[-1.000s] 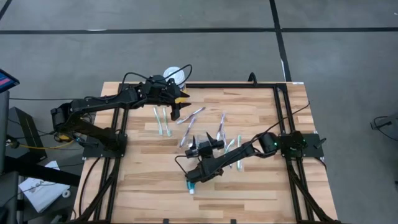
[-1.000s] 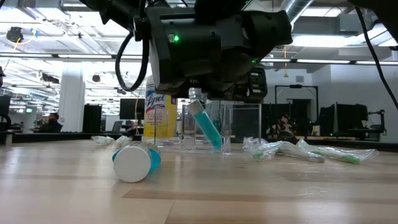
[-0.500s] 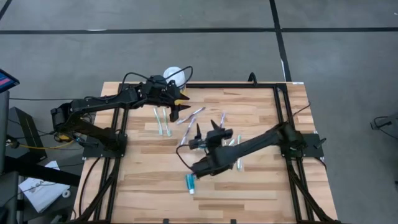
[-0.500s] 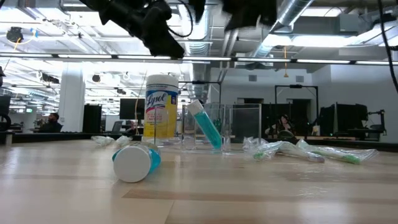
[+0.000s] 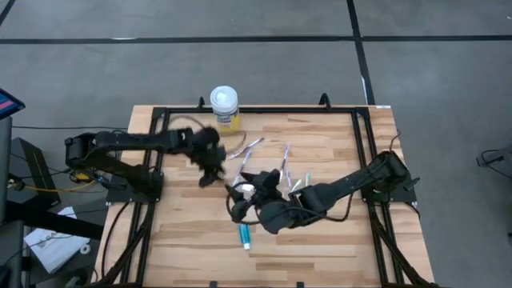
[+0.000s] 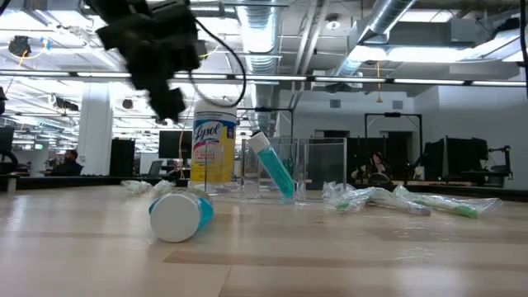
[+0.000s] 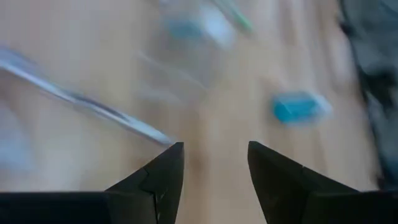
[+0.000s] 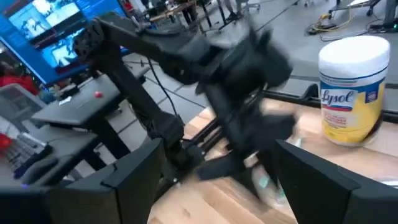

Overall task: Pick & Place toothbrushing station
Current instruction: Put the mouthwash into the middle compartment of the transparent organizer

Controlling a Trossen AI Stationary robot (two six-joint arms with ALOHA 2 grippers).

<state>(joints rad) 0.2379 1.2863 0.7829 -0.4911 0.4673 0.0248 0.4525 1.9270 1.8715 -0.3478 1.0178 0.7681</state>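
Note:
A small clear cup point(image 6: 276, 169) stands on the table with one blue toothpaste tube point(image 6: 272, 165) leaning inside it, white cap up. The second blue tube point(image 6: 177, 216) lies on its side nearer the front edge; it also shows in the high view point(image 5: 245, 235). Several thin wrapped toothbrushes point(image 5: 285, 158) lie scattered mid-table. My left gripper point(image 7: 214, 162) is open and empty above the table, left of the cup. My right gripper point(image 8: 217, 180) is open and empty, raised above the middle of the table and facing the far left.
A yellow Lysol wipes canister point(image 5: 225, 106) stands at the table's far edge. A black frame point(image 5: 358, 152) runs round the table top. More toothbrushes point(image 6: 412, 200) lie right of the cup. Bare wood point(image 5: 336, 240) lies at the near right.
My right gripper has risen away from the cup, out of the low view, and tipped up to face the far left; the tube stays leaning in the cup. My left gripper has swung from beside the canister toward the near edge and the table's left.

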